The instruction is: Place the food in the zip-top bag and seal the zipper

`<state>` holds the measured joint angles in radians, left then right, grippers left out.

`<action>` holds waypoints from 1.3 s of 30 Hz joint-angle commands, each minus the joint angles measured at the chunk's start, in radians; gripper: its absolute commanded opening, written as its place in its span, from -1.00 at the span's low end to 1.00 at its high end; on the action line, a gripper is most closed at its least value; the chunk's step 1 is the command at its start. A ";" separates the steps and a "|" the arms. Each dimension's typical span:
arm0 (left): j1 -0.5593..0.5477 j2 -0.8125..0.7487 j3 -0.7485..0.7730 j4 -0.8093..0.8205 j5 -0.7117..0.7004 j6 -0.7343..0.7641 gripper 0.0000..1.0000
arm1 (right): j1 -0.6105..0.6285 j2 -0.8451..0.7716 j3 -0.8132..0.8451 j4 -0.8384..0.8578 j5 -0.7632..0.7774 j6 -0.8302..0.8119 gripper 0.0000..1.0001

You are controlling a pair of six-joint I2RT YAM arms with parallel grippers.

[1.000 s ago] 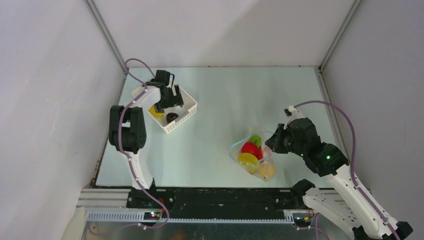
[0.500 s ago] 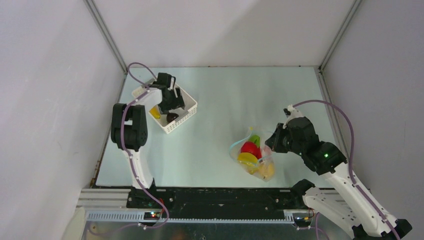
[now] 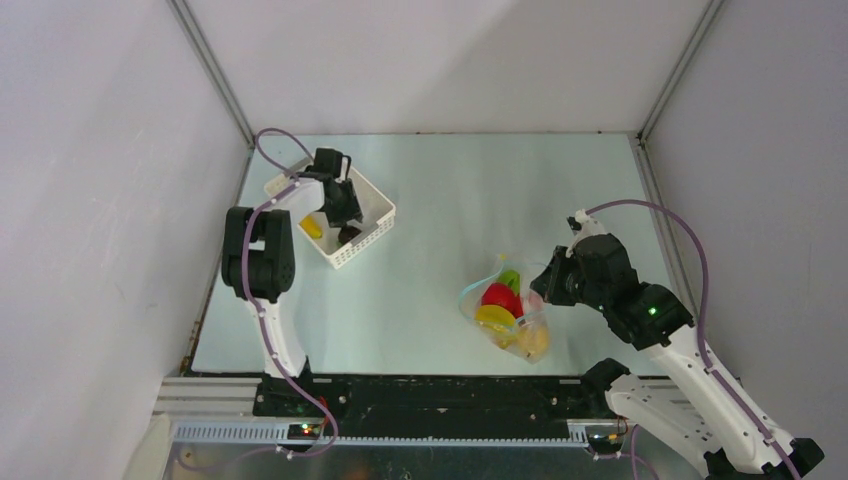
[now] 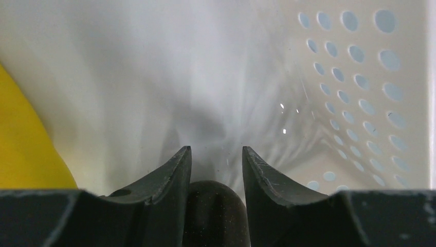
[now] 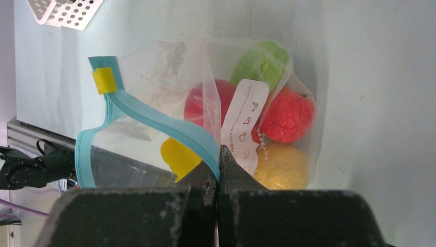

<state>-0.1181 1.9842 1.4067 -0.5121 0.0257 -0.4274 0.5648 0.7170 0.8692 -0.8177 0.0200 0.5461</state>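
Observation:
In the left wrist view a dark purple food piece (image 4: 216,211) sits between my left gripper's (image 4: 216,149) two fingers inside the white basket (image 4: 360,77), and both fingers are still closing around it. A yellow food piece (image 4: 20,144) lies to its left. The clear zip-top bag (image 5: 154,67) holds red (image 5: 290,116), green (image 5: 259,64) and yellow (image 5: 177,154) food. Its light blue zipper (image 5: 154,121) curves open, and my right gripper (image 5: 218,149) is shut on that strip. From above, the bag (image 3: 505,310) lies right of centre, with my right gripper (image 3: 545,290) at its right edge.
The white basket (image 3: 375,200) stands at the table's back left with my left gripper (image 3: 345,225) lowered into it. Grey walls close in the table on three sides. The arm bases and a black rail run along the near edge.
My left gripper has sunk deeper into the basket and its jaws have partly closed from wide open around the dark purple piece. The right arm and bag have stayed put.

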 commanded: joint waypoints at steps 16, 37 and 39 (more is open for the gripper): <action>0.003 -0.218 0.000 -0.029 -0.023 -0.015 -0.50 | -0.004 0.000 0.004 0.015 0.026 0.000 -1.00; -0.022 -0.174 -0.124 -0.025 -0.033 -0.031 0.36 | -0.005 0.007 0.003 0.012 0.029 0.000 -1.00; -0.026 -0.161 -0.128 -0.022 -0.005 -0.034 0.39 | -0.004 0.009 0.004 0.012 0.030 0.000 -1.00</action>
<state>-0.1295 1.8069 1.2881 -0.5449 -0.0040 -0.4454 0.5648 0.7242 0.8692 -0.8173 0.0227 0.5461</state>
